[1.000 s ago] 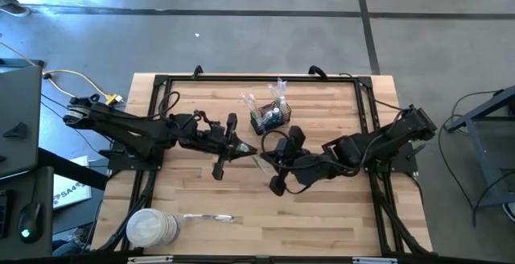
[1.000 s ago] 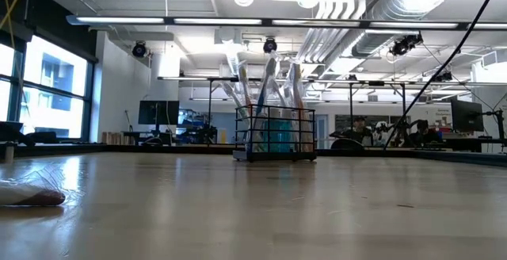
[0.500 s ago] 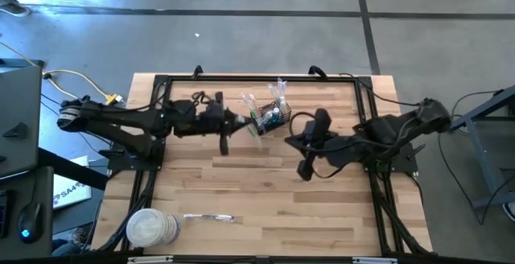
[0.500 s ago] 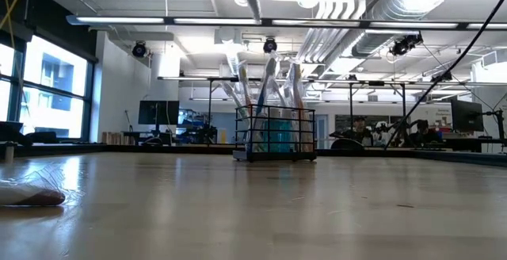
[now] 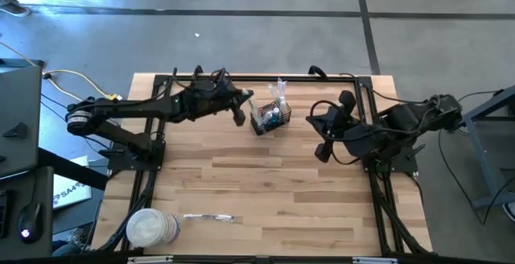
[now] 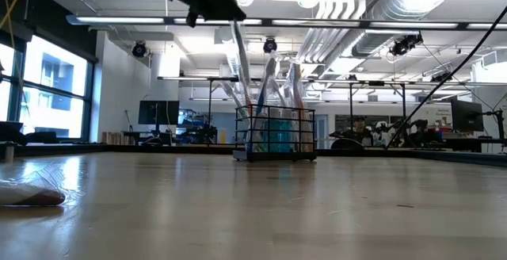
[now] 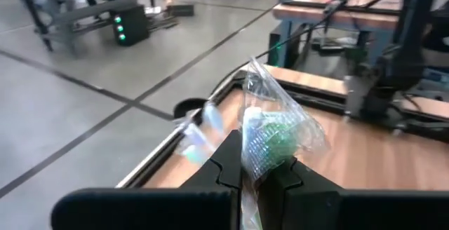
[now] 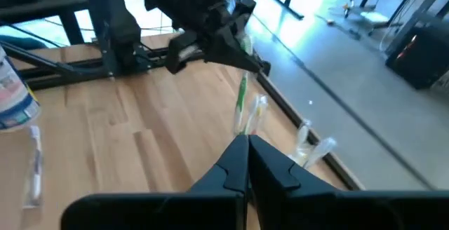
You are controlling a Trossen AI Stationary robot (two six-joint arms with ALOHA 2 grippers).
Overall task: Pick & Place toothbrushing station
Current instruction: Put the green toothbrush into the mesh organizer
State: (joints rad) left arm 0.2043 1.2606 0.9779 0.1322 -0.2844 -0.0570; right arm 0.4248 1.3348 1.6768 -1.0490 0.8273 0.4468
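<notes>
One camera looks straight down on my whole counter [image 5: 265, 191]. Another sits at counter height, looking level into the room. Each wrist camera looks closely past its own claw. The overhead and level views share the toothbrushing station [image 5: 268, 119], far from the level camera.

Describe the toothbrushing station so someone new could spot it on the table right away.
Look at the far edge of the wooden table, about midway between the two arms. The toothbrushing station is the small black wire-mesh basket there, with wrapped toothbrushes sticking up out of it. The only other container, a round white tub, sits at the opposite near-left corner.
</notes>
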